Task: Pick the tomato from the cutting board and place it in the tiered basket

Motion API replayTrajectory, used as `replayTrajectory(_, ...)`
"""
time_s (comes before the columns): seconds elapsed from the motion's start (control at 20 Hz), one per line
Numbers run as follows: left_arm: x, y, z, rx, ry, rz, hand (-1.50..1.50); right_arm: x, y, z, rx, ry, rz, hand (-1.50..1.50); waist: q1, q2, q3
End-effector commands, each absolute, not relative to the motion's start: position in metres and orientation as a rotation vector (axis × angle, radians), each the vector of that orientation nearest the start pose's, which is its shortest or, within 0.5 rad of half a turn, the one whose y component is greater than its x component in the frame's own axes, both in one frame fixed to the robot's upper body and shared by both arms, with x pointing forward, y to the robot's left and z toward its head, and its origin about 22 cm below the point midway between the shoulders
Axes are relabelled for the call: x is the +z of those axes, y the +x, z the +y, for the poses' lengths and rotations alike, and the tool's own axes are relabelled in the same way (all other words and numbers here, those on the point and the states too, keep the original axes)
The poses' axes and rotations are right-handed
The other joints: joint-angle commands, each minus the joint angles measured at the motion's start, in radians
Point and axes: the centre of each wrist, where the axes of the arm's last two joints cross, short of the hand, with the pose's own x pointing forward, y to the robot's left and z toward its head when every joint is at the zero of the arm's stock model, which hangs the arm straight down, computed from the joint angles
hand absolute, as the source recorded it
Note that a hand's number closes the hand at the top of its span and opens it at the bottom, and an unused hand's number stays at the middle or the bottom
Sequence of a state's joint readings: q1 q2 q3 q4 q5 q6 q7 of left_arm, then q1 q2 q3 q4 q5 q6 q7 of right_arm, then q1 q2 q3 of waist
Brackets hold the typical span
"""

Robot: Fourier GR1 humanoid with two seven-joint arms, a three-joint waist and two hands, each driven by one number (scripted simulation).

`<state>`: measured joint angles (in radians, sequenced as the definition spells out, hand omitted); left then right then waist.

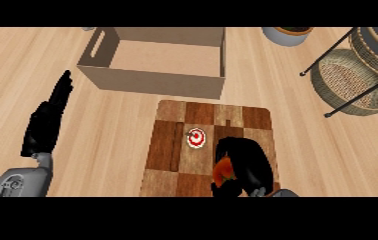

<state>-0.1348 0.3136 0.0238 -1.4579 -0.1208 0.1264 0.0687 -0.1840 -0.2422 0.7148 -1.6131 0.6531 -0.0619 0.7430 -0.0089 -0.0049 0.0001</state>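
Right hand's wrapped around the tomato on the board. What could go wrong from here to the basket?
1. The black right hand hides most of the red-orange tomato, so how well it is seated cannot be checked; it might slip on lifting.
2. The woven wicker tiered basket sits far right behind thin black frame rods; the hand could clip one.
3. The small red-and-white round object on the brown wooden cutting board lies close to the hand and could be nudged.
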Motion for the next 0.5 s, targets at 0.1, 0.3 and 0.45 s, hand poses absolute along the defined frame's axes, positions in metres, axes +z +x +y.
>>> replayTrajectory(0.1, 0.023, 0.266, 0.309, -0.211, 0.457, -1.514, 0.00, 0.090, 0.196, -0.161, 0.944, -0.513, -1.486, 1.50, -0.016, -0.003, 0.000)
replayTrajectory(0.3, 0.023, 0.268, 0.304, -0.209, 0.454, -1.533, 0.00, 0.140, 0.194, -0.192, 0.795, -0.668, -1.660, 1.50, -0.021, -0.003, -0.001)
replayTrajectory(0.45, 0.040, 0.278, 0.308, -0.223, 0.451, -1.518, 0.00, 0.181, 0.194, -0.212, 0.689, -0.702, -1.757, 1.50, -0.013, 0.000, 0.000)
